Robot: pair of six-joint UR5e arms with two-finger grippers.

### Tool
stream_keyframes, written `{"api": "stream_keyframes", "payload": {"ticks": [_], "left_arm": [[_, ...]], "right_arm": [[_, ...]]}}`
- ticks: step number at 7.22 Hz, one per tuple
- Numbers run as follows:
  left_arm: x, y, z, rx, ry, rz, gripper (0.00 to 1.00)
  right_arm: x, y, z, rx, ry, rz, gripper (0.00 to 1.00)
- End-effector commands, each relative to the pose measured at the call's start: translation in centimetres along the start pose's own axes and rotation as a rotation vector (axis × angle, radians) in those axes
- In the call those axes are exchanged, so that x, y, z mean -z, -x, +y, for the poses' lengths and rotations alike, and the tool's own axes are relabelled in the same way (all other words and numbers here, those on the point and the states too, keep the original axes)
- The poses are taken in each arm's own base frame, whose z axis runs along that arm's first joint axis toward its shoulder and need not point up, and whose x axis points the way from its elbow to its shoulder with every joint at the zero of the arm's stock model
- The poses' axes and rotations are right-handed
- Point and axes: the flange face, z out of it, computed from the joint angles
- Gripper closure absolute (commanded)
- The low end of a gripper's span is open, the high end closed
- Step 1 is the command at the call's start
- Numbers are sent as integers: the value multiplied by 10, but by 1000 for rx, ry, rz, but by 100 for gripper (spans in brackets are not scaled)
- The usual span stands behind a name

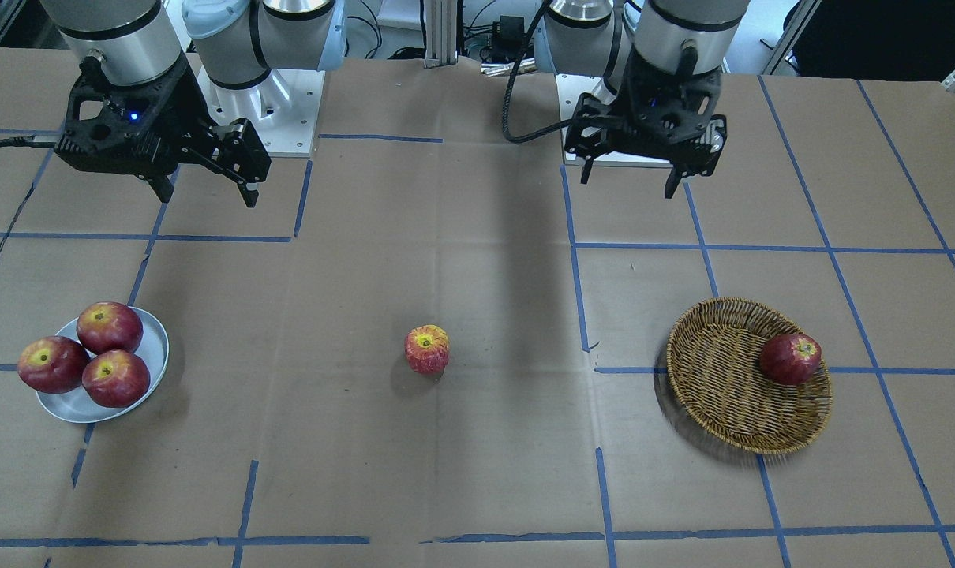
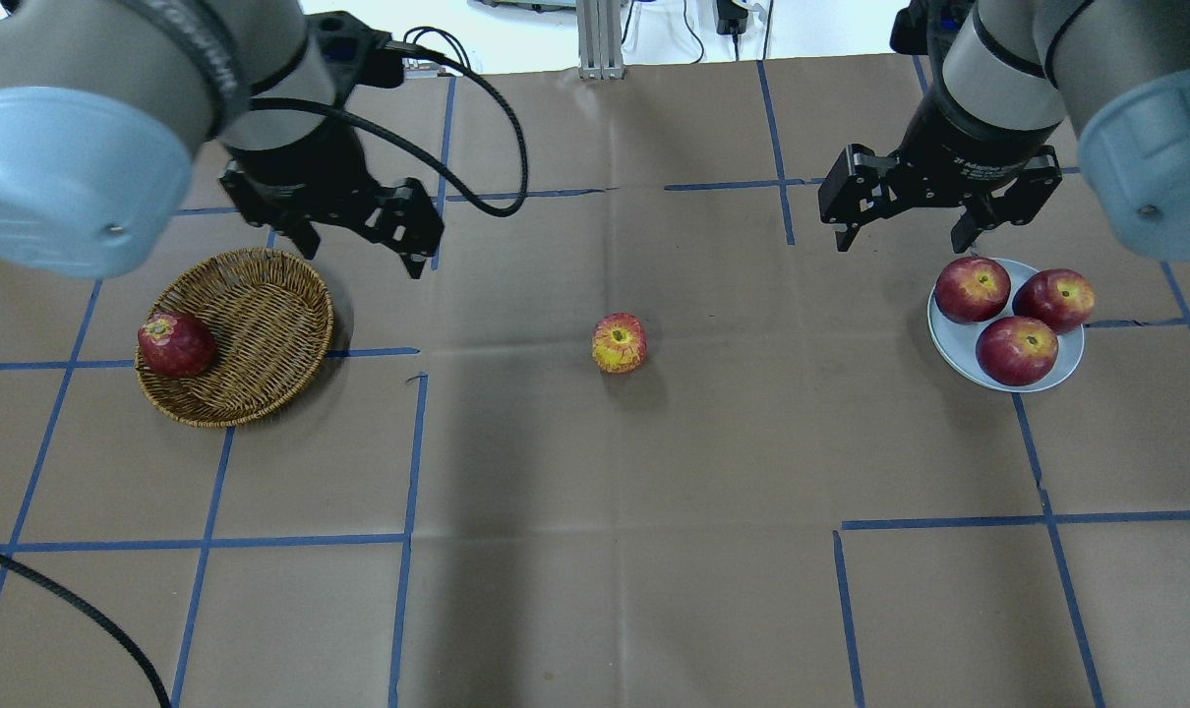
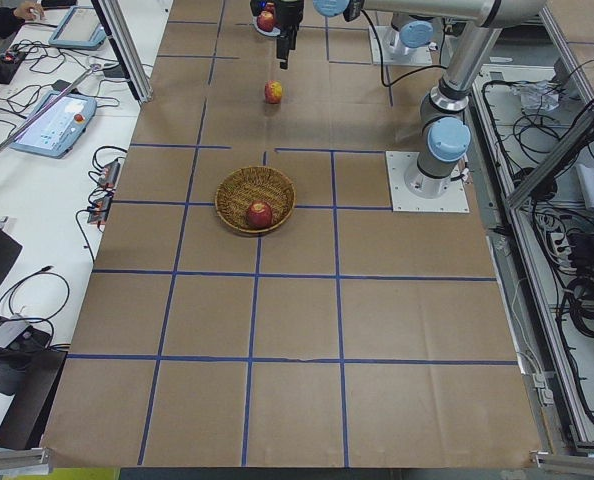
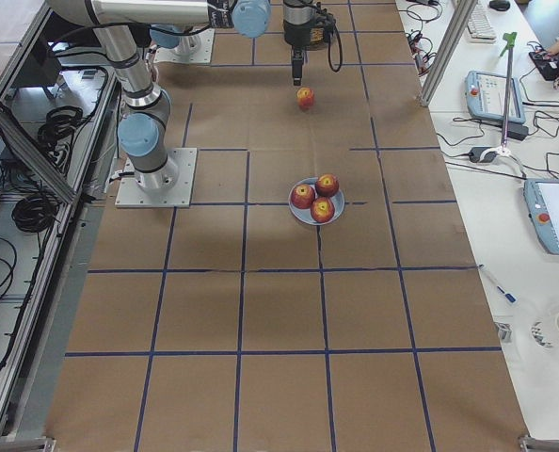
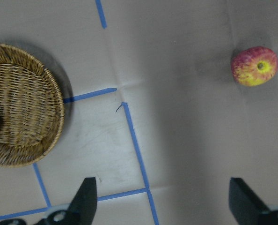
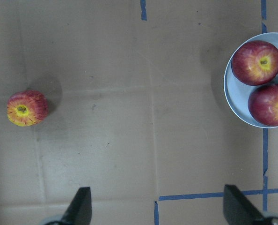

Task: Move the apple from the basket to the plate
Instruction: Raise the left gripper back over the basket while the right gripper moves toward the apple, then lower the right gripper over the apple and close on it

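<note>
The pinkish-red streaky apple (image 1: 426, 349) with a yellow stem patch stands alone on the brown table at mid-table, outside the basket; it also shows in the overhead view (image 2: 619, 342) and both wrist views (image 5: 254, 65) (image 6: 27, 108). The wicker basket (image 2: 261, 315) holds one dark red apple (image 2: 175, 344) at its rim. The pale plate (image 2: 957, 341) holds three dark red apples. My left gripper (image 2: 361, 254) hovers open and empty just behind the basket. My right gripper (image 2: 900, 241) hovers open and empty just behind the plate, towards mid-table.
Blue tape lines grid the brown paper table cover. The robot bases stand at the table's back edge (image 1: 264, 102). Desks with tablets and cables run along the far side in the side views (image 3: 52, 120).
</note>
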Motion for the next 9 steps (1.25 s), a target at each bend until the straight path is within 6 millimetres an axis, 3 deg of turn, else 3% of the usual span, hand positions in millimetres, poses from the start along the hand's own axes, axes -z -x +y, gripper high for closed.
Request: {"api": "stream_keyframes", "payload": {"ticks": [1,2,4,6,7,9], "left_arm": [[3,26,13,0,10,4,1],[4,25,12,-1,7,6,1],[-3,27,7,8,17,11,1],[-3,29,7,5,16,2,1],[-3,29,7,5,16,0,1],[-2,29,9,5,18,1,1]], "right_arm": [[-7,17,-19,-63,27,-16,0],[-17,47,-28,-74,35,-29,0],[-33,131,-50,-96,48,-26,0],[-83,214,-62,-93,43,-18,0],[-116,237,-63,-74,42,-16,0],[-158,236,-57,-55,78,0,2]]}}
